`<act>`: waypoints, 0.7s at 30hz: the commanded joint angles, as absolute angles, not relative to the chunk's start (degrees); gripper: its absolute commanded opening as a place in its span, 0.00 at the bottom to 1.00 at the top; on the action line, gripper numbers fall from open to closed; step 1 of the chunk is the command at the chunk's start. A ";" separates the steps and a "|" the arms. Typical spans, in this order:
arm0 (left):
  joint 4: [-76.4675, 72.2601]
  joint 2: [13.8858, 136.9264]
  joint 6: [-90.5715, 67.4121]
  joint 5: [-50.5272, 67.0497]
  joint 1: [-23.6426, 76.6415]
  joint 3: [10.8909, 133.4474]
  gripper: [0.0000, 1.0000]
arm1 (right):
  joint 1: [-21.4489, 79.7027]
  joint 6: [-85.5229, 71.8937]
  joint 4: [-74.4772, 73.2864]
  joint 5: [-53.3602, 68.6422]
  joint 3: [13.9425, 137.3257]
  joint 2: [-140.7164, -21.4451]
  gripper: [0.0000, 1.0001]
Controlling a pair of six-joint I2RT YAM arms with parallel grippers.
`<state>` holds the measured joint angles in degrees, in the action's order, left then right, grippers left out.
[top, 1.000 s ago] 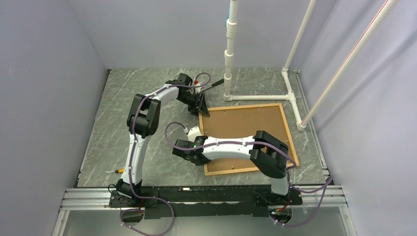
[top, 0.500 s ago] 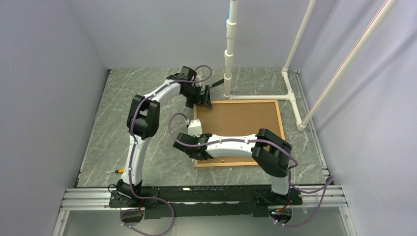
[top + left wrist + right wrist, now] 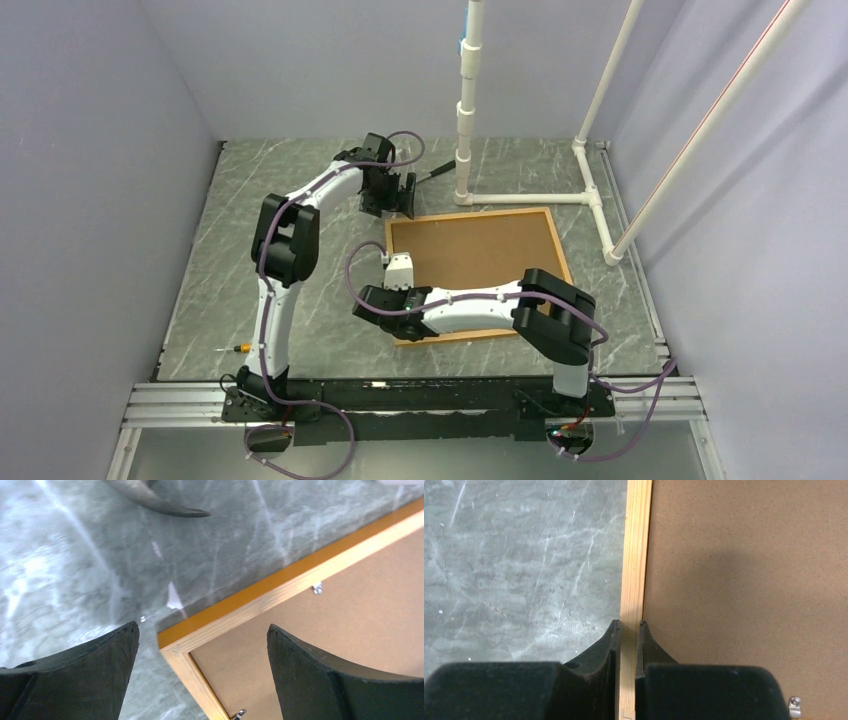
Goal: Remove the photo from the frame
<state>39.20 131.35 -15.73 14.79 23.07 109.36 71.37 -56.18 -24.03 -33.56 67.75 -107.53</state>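
Note:
The frame [image 3: 470,214] lies face down on the table, its thin orange-edged wooden border around the photo's plain brown board back [image 3: 480,252]. The picture side is hidden. My left gripper [image 3: 392,196] hangs open just above the frame's far left corner [image 3: 172,647], its fingers [image 3: 100,660] straddling the corner without touching it. My right gripper [image 3: 392,302] is shut on the frame's left rail [image 3: 636,555], one finger [image 3: 606,645] on the table side, the other over the board [image 3: 749,580].
A white pipe stand [image 3: 465,130] rises behind the frame, with its base pipes [image 3: 530,198] along the frame's far and right sides. A dark pointed tool [image 3: 155,502] lies beyond the left gripper. A small orange-handled screwdriver [image 3: 240,348] sits near the left arm's base. Small metal clips [image 3: 316,587] hold the board.
My left gripper opened, let go of the frame's far left corner and drew back. The frame slid left, with the right gripper still clamped on its left rail.

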 commanded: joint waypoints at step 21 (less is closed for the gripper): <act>36.49 82.84 -16.92 15.26 17.70 75.43 1.00 | 63.25 -41.75 -20.99 -25.01 51.53 -76.81 0.73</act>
<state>40.03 90.28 -14.81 9.15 18.39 83.61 69.89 -42.78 -18.94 -27.92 57.56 -84.88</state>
